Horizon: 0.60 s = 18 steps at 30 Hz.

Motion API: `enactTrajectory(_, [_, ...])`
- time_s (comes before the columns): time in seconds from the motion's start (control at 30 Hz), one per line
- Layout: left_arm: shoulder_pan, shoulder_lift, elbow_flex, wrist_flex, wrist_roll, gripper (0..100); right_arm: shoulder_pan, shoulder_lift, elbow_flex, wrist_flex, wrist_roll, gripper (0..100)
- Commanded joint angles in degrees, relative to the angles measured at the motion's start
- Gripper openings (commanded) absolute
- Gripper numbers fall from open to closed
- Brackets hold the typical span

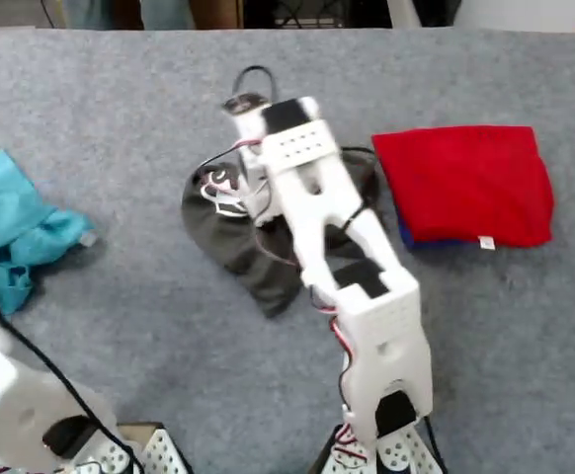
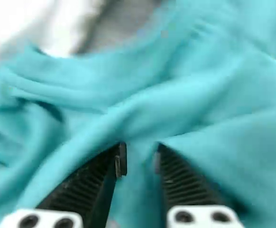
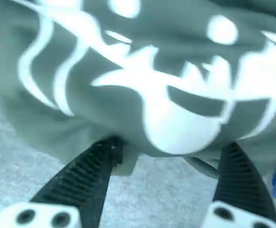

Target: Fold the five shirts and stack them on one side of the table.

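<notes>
At the left edge of the grey tabletop [image 1: 129, 118] a teal shirt [image 1: 11, 232] lies crumpled. The left arm [image 1: 11, 405] sits at the near-left corner. Its wrist view puts the left end effector [image 2: 138, 159] close over the teal folds, released, with a narrow gap and nothing pinched. In the middle a dark shirt [image 1: 233, 247] with white print lies bunched. The right arm [image 1: 337, 227] stretches across it and hides much of it from above. The wrist view shows the right end effector [image 3: 171, 145] released and spread wide at the shirt's hem. Farther right, a folded red shirt [image 1: 465, 183] rests on a blue shirt [image 1: 411, 240].
</notes>
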Motion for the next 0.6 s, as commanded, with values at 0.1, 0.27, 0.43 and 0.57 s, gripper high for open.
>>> enactTrajectory(0.1, [-6.3,13.4,-25.9,9.8,-0.3,3,-1.8,2.7,-0.7,-2.4,-0.5,19.4])
enactTrajectory(0.27, [-8.6,21.8,-47.7,25.1,0.1,3,-1.8,1.0,-1.3,1.1,-0.4,4.0])
enactTrajectory(0.43, [-8.7,27.1,-67.9,41.2,0.1,3,-1.9,-5.0,-1.8,2.1,-0.4,1.5])
enactTrajectory(0.57, [-8.2,28.7,-81.2,53.4,0.1,3,-4.1,-14.8,-1.6,2.2,-0.3,1.5])
